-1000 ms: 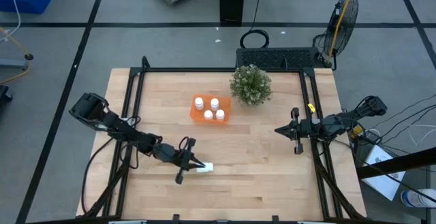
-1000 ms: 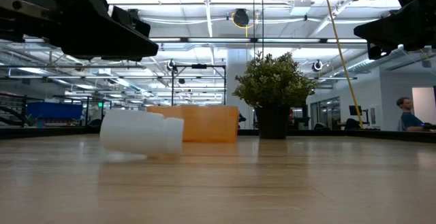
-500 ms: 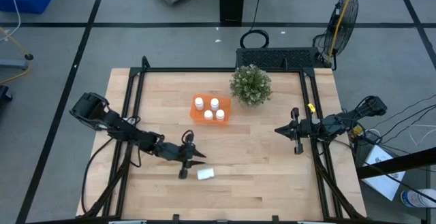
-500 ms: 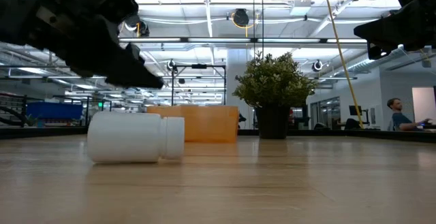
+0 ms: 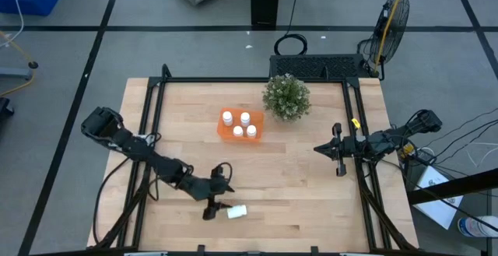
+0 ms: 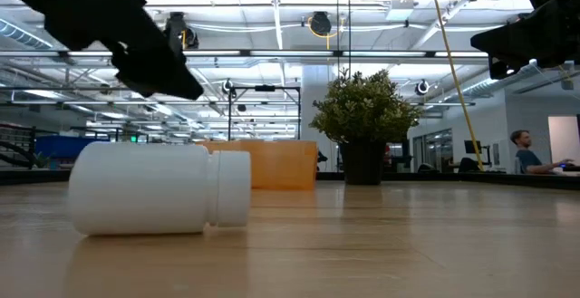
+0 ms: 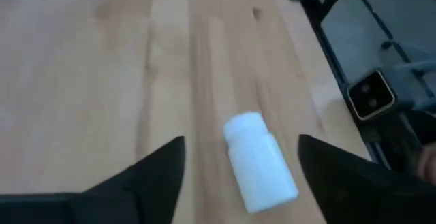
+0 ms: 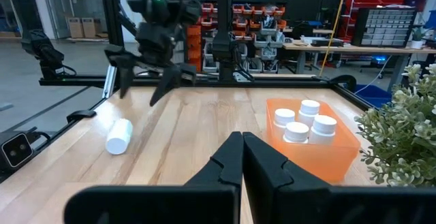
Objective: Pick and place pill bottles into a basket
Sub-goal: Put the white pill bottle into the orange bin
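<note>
One pill bottle (image 5: 237, 211) lies on its side on the worktop (image 5: 311, 201) near the front edge, just ahead of the left tool (image 5: 219, 202), whose fingers are spread wide above it. Farther back, four pill bottles (image 5: 240, 124) stand in the orange basket (image 5: 226, 132). The right tool (image 5: 336, 152) hovers at the right edge, fingers pressed together.

Wooden table (image 5: 311, 201), orange basket (image 5: 240, 132), bushy plant (image 5: 286, 97), one pill bottle (image 5: 237, 211) lying flat

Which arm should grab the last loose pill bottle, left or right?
Left. Its tool hangs open right beside the lying pill bottle near the table's front edge. The right tool is shut and waits across the table by the right rail.
</note>
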Available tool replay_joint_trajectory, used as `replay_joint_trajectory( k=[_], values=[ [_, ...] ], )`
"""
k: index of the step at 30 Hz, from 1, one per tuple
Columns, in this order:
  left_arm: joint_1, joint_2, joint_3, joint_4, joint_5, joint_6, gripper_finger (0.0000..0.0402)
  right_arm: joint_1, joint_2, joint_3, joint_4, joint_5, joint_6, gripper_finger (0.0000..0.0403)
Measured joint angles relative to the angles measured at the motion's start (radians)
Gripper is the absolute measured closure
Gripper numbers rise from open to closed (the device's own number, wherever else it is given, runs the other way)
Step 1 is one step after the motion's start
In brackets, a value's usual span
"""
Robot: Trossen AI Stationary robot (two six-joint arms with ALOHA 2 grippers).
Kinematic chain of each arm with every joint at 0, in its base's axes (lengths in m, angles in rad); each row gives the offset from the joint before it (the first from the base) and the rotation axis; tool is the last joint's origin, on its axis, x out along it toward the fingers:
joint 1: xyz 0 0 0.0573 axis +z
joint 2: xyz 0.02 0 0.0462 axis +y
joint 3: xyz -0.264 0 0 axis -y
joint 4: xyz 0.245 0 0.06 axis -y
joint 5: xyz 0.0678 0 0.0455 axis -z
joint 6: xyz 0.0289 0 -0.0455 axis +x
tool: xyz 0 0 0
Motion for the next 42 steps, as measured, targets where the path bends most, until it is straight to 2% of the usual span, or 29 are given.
replay_joint_trajectory(
  k=[3, 7, 11, 16, 21, 24, 29, 36, 42],
  values=[
    [-0.014, 0.059, 0.014, -0.028, -0.001, -0.057, 0.0074, 0.0, 0.0, 0.0, 0.0, 0.0, 0.0, 0.0403],
    [-0.042, 0.213, 0.077, 0.046, 0.023, -0.107, 0.0038, 0.0, 0.0, 0.0, 0.003, 0.0, 0.0, 0.0403],
    [-0.079, 0.344, 0.178, 0.017, -0.002, -0.092, 0.0021, 0.0, 0.001, 0.0, 0.005, 0.0, 0.0, 0.0403],
    [-0.088, 0.429, 0.288, -0.094, -0.034, -0.07, 0.0017, 0.0, 0.001, 0.0, 0.007, 0.0, 0.0, 0.0403],
    [-0.088, 0.422, 0.329, -0.152, -0.037, 0.062, 0.0037, 0.0, 0.001, 0.0, 0.007, 0.0, 0.0, 0.0403],
    [-0.089, 0.401, 0.352, -0.26, -0.034, 0.151, 0.0051, 0.0, 0.001, 0.0, 0.007, 0.0, 0.0, 0.0403],
    [-0.092, 0.364, 0.352, -0.346, -0.068, 0.127, 0.0067, 0.0, 0.002, 0.0, 0.007, 0.0, 0.0, 0.0403],
    [-0.138, 0.36, 0.354, -0.333, -0.092, 0.257, 0.0064, 0.0, 0.002, 0.0, 0.007, 0.0, 0.0, 0.0403],
    [-0.112, 0.36, 0.372, -0.322, -0.134, 0.372, 0.0056, 0.0, 0.002, 0.0, 0.007, 0.0, 0.0, 0.0403]
  ],
)
